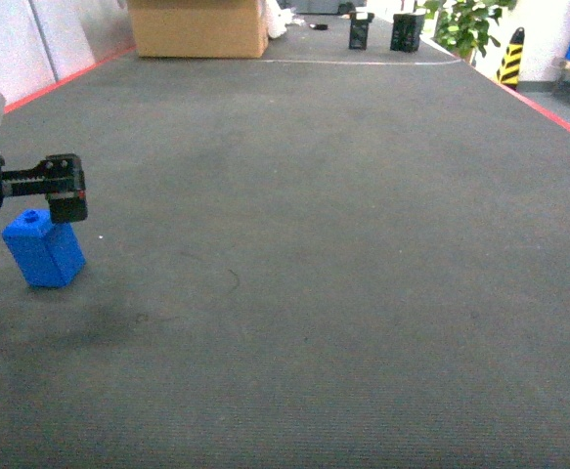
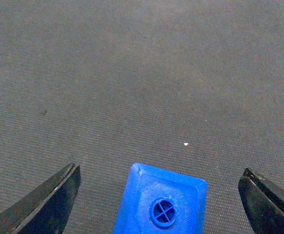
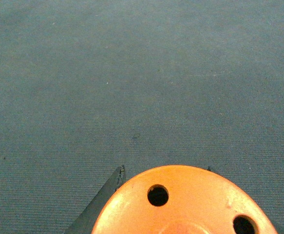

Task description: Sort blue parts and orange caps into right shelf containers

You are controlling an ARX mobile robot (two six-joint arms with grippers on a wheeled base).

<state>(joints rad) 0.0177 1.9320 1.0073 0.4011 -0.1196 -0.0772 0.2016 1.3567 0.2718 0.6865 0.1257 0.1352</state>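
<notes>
Blue plastic is what we are seeing between our left gripper (image 2: 159,195): the blue part (image 1: 44,248) is sitting tilted on the grey fabric-covered table (image 1: 343,244), our left fingers (image 2: 54,202) spread wide beside it. Our right gripper (image 3: 163,195) is gripping the orange cap (image 3: 185,202).

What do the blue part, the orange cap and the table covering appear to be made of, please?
Blue part: probably moulded plastic, matte, with bevelled edges and a round hole. Orange cap: likely smooth plastic, faint sheen, round holes. Table covering: seemingly dark grey ribbed fabric.
</notes>
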